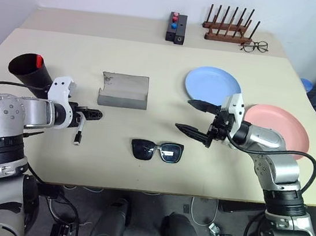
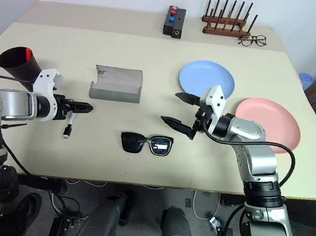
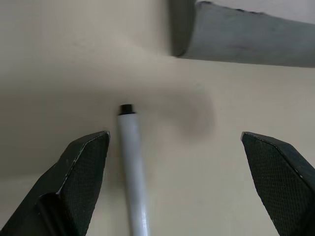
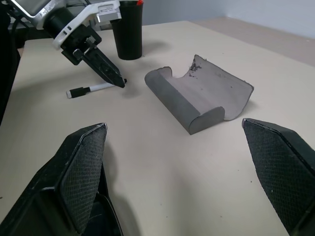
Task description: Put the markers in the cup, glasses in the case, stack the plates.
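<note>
L gripper [image 1: 91, 113]: jaws wide apart, nothing held. It hangs just over the white marker [image 1: 78, 132], on the side nearest the case [image 1: 124, 90].
R gripper [image 1: 197, 120]: jaws spread wide, empty. It hovers btwn the case and the pink plate [image 1: 281, 129], just above-right of the sunglasses [image 1: 157, 150].
White marker: flat on the table [image 1: 153, 65], left-front of the case, apart from it. In the left wrist view it sits hard by one finger [image 3: 81, 167], not centred.
Risk 1: if you close now, that near finger prob. hits first and rolls or flicks the marker away. Shift sideways so it's mid-gap.
Cup [image 1: 29, 69]: left of the case, well apart, red-capped marker [image 1: 38, 61] poking out the top.
Risk 2: cup looks tilted from the head cam, can't tell for sure. Tall + narrow, so a bump from your L arm on the way over may tip it and spill the red one.
Sunglasses: lenses up, in front of the case, well apart.
Risk 3: the case opening faces away from them; shove the frame in crooked and you push the case off instead.
Blue plate [image 1: 212, 84]: right of the case, near the pink one, not touching.
Risk 4: R arm sits over both, so a low sweep drags a rim.
</note>
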You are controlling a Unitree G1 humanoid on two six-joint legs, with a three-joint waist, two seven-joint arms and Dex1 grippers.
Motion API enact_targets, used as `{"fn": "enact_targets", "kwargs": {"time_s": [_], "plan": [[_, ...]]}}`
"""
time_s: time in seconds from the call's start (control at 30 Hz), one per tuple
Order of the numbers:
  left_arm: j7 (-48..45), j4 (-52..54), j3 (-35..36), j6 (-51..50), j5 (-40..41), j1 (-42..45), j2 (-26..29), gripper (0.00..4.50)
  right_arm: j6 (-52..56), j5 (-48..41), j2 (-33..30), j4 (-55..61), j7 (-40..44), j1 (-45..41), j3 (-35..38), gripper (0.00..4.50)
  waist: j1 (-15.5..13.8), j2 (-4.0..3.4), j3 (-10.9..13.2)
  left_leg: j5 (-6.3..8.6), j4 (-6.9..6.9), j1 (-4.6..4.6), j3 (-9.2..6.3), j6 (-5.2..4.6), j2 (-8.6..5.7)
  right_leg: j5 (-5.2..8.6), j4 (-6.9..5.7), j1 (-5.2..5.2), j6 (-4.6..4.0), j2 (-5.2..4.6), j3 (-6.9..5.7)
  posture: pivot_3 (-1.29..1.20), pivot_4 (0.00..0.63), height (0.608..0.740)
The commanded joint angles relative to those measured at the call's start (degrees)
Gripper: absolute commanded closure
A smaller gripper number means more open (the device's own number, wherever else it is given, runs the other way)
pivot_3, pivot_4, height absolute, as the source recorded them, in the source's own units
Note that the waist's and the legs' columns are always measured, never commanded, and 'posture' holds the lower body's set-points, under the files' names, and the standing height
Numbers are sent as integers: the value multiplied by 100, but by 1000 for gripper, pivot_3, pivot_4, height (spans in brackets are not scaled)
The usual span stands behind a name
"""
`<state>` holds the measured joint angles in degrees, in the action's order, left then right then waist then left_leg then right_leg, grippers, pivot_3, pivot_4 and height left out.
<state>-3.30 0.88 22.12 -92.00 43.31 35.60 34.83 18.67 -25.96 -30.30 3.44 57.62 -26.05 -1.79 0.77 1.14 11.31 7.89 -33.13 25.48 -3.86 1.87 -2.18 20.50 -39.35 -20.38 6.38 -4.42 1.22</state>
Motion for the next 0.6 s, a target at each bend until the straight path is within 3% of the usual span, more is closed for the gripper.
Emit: {"fn": "enact_targets", "kwargs": {"time_s": [0.03, 0.1, 0.2, 0.47, 0.6], "plan": [[-175, -323, -67, 75, -331, 299, 146, 61, -130, 45, 13, 184, -54, -46, 53, 0, -2, 0, 0, 0, 0, 0, 0, 1, 0, 0, 0, 0, 0, 1, -1, 0, 150, 735], [-335, -489, -249, 52, -443, 380, 244, 61, -154, 70, 21, 163, -53, -63, 34, 0, -2, 0, 0, 0, 0, 0, 1, 1, -2, 0, 0, 0, 0, 1, -1, 0, 150, 735], [-745, -643, -495, 50, -486, 382, 481, 801, -131, 68, 37, 180, -69, -102, 44, 0, 0, 0, 0, 0, 0, 0, 1, 1, -2, 0, 0, 0, 0, 0, 0, 0, 150, 735], [-1402, -860, -937, -17, -633, 299, 711, 4478, -126, 65, 16, 212, -82, -95, 66, 0, -12, 0, 0, 0, 2, 1, 1, 1, -3, 0, 1, -1, 0, -6, 0, 0, 150, 735], [-1610, -731, -1033, 244, -747, 176, 745, 4478, -139, 77, -1, 198, -75, -93, 69, 0, -11, -2, -1, 0, 3, -1, 1, 1, -5, 0, 2, 1, 0, -10, 1, 0, 150, 735]]}}
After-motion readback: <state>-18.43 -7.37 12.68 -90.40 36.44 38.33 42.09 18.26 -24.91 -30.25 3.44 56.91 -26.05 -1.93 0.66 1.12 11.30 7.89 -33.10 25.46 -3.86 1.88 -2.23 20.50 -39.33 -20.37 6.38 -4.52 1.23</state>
